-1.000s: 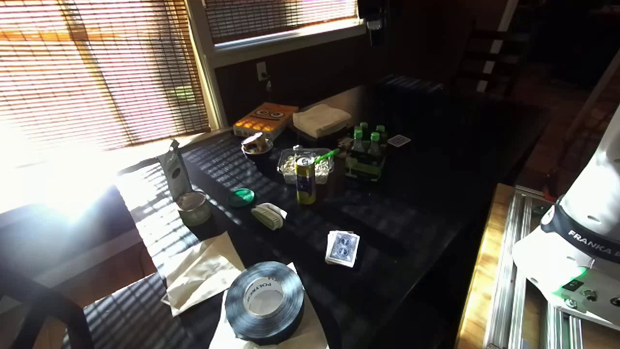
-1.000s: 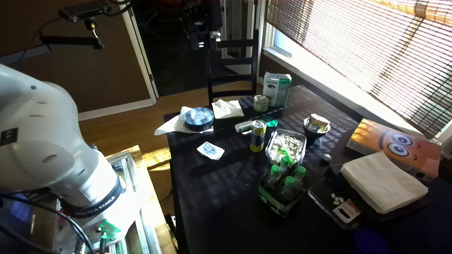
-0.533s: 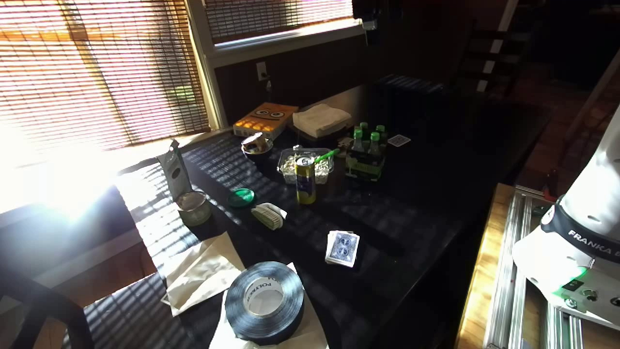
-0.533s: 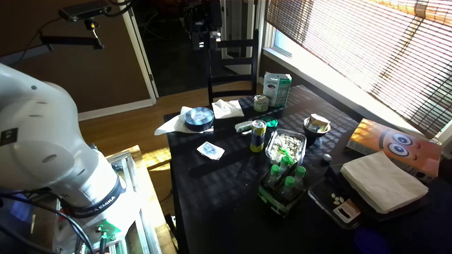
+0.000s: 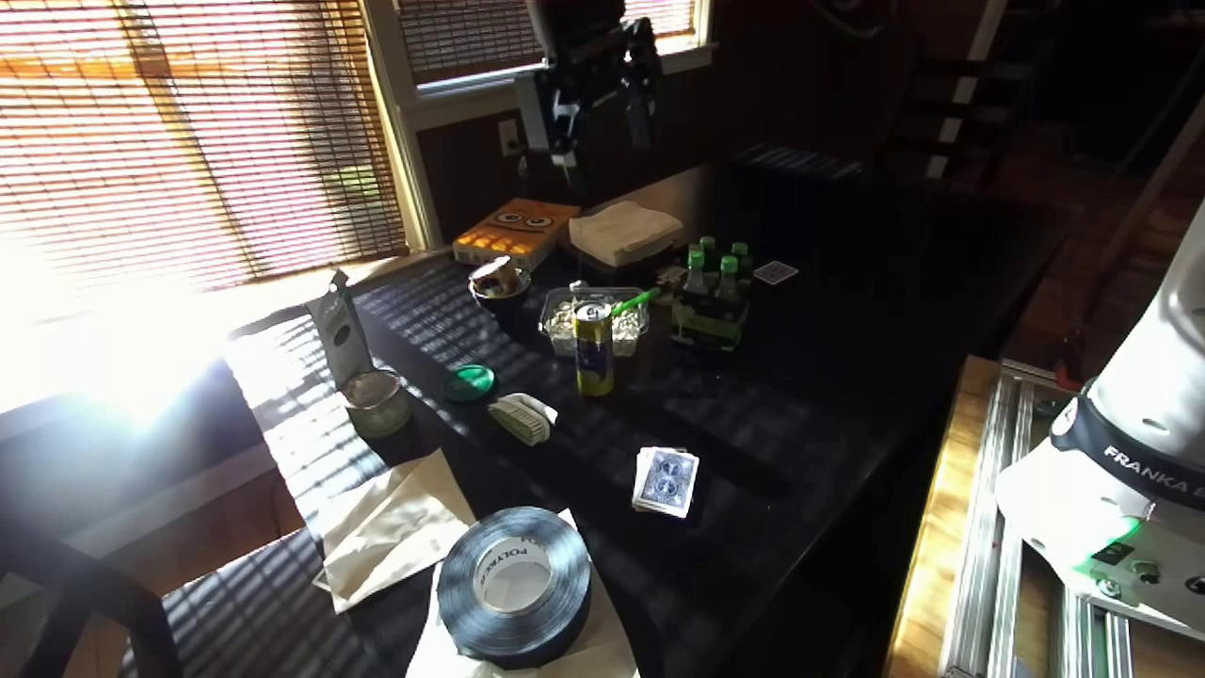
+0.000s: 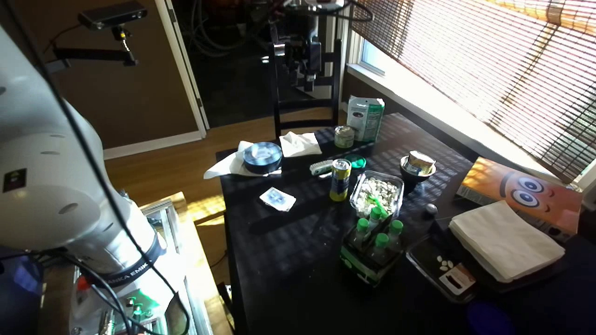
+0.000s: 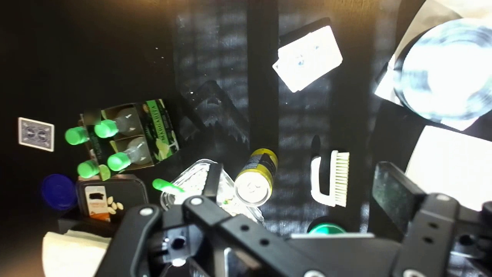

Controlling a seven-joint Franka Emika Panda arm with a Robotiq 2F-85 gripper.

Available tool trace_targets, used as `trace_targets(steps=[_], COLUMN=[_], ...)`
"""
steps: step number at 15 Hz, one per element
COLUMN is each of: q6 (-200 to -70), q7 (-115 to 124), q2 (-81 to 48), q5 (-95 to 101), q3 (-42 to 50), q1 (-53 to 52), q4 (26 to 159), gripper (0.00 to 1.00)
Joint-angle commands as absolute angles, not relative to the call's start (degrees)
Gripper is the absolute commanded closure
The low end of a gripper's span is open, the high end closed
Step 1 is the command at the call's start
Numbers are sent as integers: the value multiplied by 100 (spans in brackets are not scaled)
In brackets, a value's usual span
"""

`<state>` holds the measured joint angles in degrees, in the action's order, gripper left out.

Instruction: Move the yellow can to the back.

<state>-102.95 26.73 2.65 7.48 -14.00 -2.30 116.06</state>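
Observation:
The yellow can (image 5: 594, 363), tall with a dark blue label and a silvery top, stands upright on the black table in both exterior views (image 6: 339, 181). In the wrist view the can (image 7: 265, 161) is seen from above, on the left side of the space between the fingers. My gripper (image 5: 605, 155) is open and empty, high above the table; it also shows in an exterior view (image 6: 302, 83) near the top. In the wrist view the gripper's fingers (image 7: 303, 184) are wide apart, and the can is well below them.
A clear tub of white pieces (image 6: 378, 193) stands close beside the can. A carrier of green-capped bottles (image 6: 370, 256), a white brush (image 7: 340, 179), a green lid (image 5: 469, 383), a card deck (image 5: 666, 482) and a tape roll (image 5: 513, 584) lie around it.
The gripper has come down and further into both exterior views, now over the table side where the can stands. The can and other objects have not moved.

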Motion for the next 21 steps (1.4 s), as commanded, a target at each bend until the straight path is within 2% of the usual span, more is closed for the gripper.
trace_targets(steps=[1, 8, 15, 21], q6=[-10569, -10638, -13269, -14026], q7=[2538, 2507, 2445, 2958], q2=[-802, -689, -1124, -1689], q5=[256, 301, -31, 126], q3=[-1049, -848, -450, -96], q1=[-373, -550, -430, -571], q4=[11041, 11287, 12123, 12409], gripper=[0, 0, 0, 0])
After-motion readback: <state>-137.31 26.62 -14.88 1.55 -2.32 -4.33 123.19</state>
